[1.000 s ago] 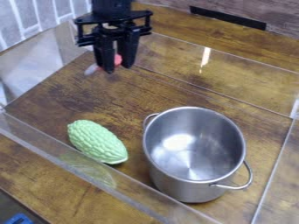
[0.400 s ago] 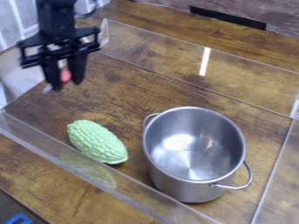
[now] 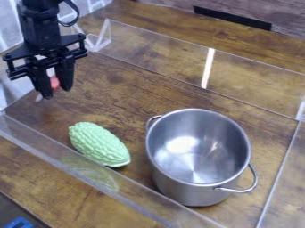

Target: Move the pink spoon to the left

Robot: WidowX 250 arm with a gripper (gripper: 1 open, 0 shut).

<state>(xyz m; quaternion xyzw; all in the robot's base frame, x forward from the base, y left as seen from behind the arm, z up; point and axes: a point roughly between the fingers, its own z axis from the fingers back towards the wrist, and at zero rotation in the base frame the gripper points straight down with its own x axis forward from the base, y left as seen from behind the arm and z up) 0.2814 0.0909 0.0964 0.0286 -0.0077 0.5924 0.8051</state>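
Pink spoon (image 3: 53, 84) hangs pinched between my gripper (image 3: 50, 82) fingers, a reddish part showing between them and a pale end below; I cannot make out the bowl. My jaws are pressed together on it and point straight down, at the far left of the scene, well apart from the steel pot (image 3: 199, 156) and up and left of it. Whether the spoon's lower end touches the wooden table (image 3: 143, 85) I cannot tell. A bumpy green vegetable (image 3: 98, 144), like a bitter gourd, lies on the wood just left of the pot, near but not touching it, and below my gripper in the view. The pot stands upright with nothing inside, one wire handle sticking out at its lower right. Clear plastic walls (image 3: 71, 165) border the table around the pot and vegetable.
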